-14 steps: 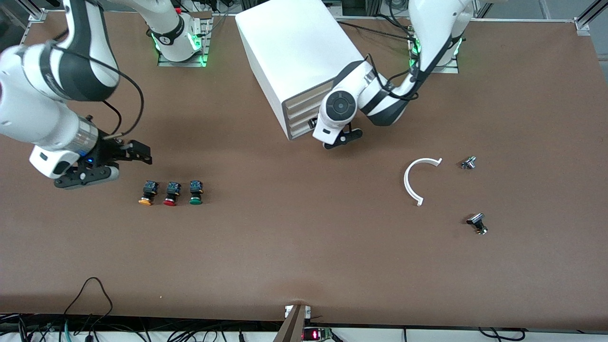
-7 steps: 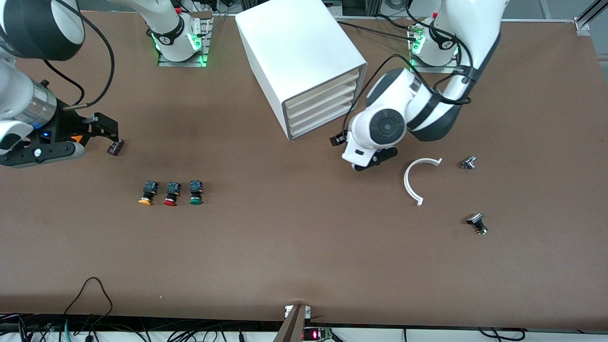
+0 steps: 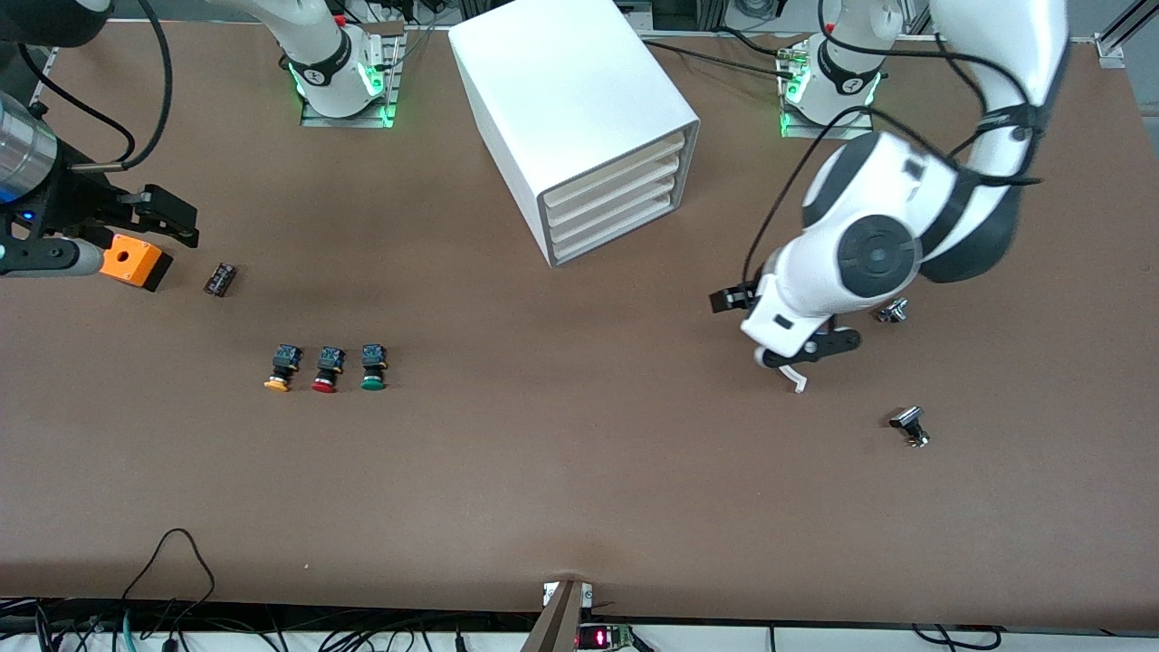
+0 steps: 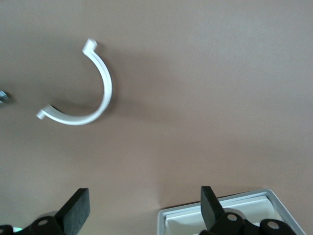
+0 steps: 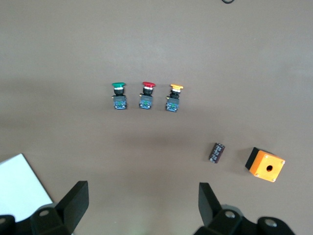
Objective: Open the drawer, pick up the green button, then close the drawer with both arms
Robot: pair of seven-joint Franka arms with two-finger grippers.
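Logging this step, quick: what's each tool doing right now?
Left tool: open, empty, over the white curved piece.
Right tool: open, empty, above the table.

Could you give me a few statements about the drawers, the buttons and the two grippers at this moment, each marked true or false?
1. All four drawers of the cabinet are shut. True.
2. The left gripper holds the green button. False: it is open and empty, over the white curved piece.
3. The green button lies on the table beside the red button. True.
4. The right gripper is shut on the orange box. False: it is open, holding nothing.
5. The green button lies inside a drawer. False: it lies on the table.
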